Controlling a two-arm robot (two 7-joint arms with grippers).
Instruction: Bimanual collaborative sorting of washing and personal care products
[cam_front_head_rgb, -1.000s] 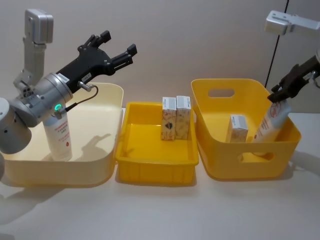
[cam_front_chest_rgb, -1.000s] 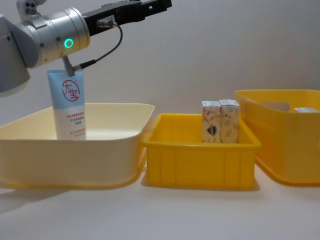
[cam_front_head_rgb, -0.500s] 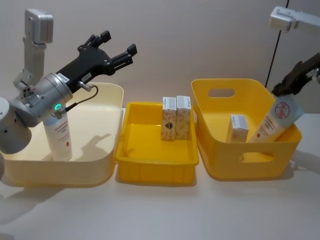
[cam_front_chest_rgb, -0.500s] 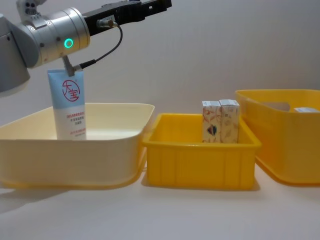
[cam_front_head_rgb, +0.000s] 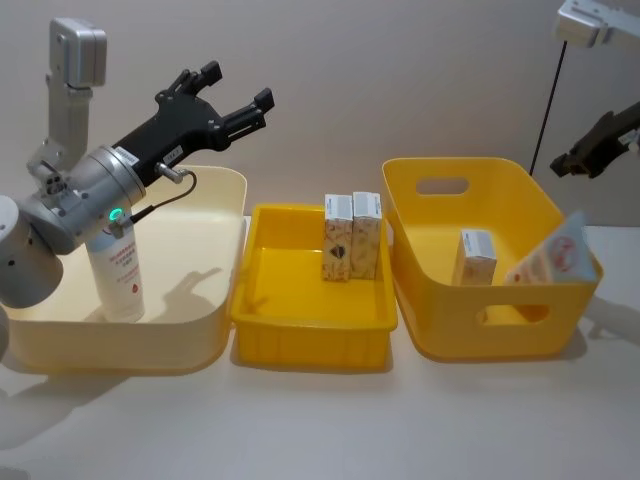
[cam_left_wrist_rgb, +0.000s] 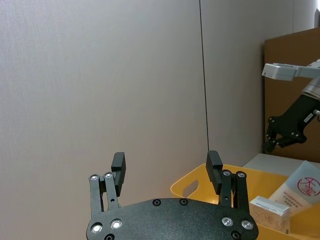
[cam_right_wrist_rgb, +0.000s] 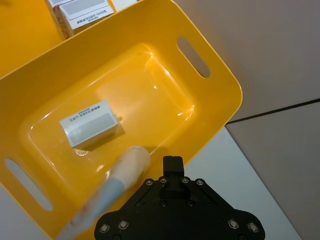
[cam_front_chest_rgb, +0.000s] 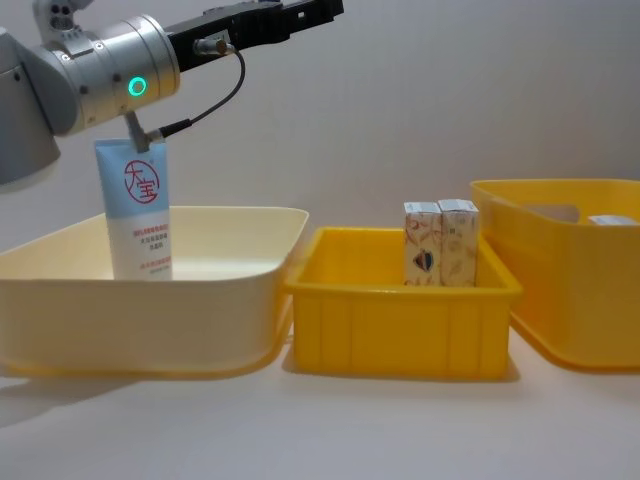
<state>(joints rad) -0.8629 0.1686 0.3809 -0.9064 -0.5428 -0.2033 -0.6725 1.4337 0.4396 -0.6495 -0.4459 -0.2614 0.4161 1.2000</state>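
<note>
Blue-white tube (cam_front_head_rgb: 556, 258) released, right pincer (cam_front_head_rgb: 578, 160) risen, seemingly empty

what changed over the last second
The right end effector let go of the tube it had held at the handled yellow tub and rose clear. The tube tipped over and now leans on the tub's right rim. The left end effector, the upright tube and the cartons stayed put.

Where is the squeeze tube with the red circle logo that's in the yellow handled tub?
In the head view, that pale squeeze tube leans against the right wall of the yellow handled tub, right of a small cream carton, below the raised right gripper.
</note>
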